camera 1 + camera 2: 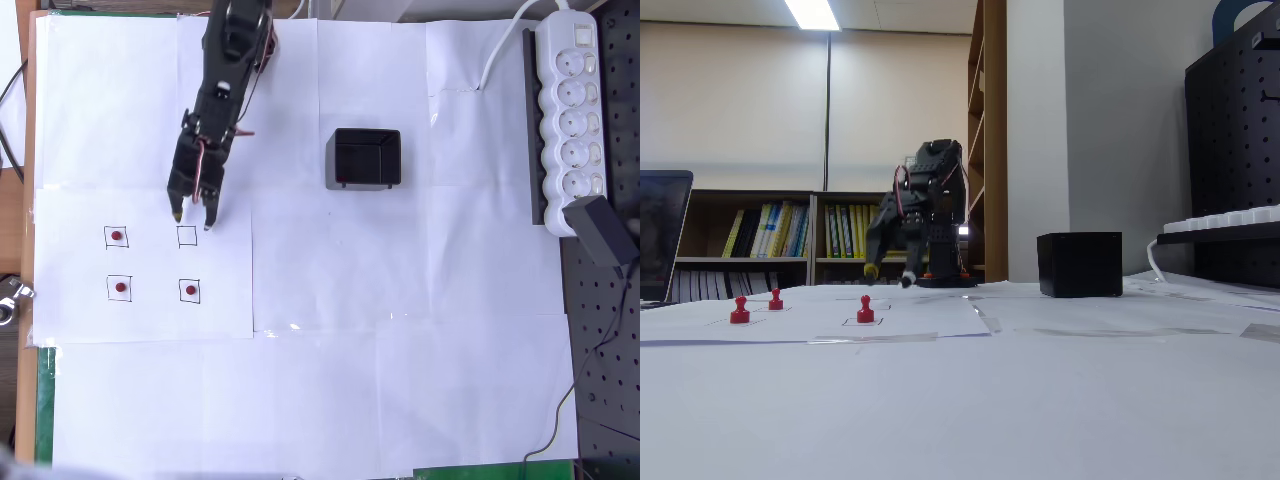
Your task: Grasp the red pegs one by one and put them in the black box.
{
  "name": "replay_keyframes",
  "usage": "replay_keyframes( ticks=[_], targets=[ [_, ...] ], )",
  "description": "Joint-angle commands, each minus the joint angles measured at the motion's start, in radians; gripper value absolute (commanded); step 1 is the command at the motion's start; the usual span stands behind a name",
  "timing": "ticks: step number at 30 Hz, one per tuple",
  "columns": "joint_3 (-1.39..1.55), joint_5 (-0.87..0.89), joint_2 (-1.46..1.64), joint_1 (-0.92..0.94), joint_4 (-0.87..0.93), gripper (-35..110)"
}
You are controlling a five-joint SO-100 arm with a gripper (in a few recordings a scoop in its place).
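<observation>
Three red pegs stand on the white paper in drawn squares: one (117,237) at upper left, one (121,287) at lower left, one (190,291) at lower right. The upper right square (187,236) holds no peg. In the fixed view the pegs (740,312) (775,299) (865,310) stand left of the arm. My gripper (192,216) (889,275) is open with nothing between its fingers, and hangs a little above the table just behind the peg-less square. The black box (363,158) (1080,264) sits to the right, apart from the arm; its dark inside is hard to read.
A white power strip (570,120) and a black adapter (600,230) lie along the right edge, beside a black pegboard (600,340). A laptop screen (662,235) stands at the far left of the fixed view. White paper covers the table's front half.
</observation>
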Motion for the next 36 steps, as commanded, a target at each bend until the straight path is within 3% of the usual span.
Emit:
replay_keyframes(
  ticks=[1, 12, 36],
  targets=[
    [0.130, -0.011, 0.101, 0.003, -0.133, 19],
    [0.357, -0.040, 0.371, -0.048, -0.290, 18],
    [0.529, -0.054, 0.563, -0.067, -0.394, 18]
  ],
)
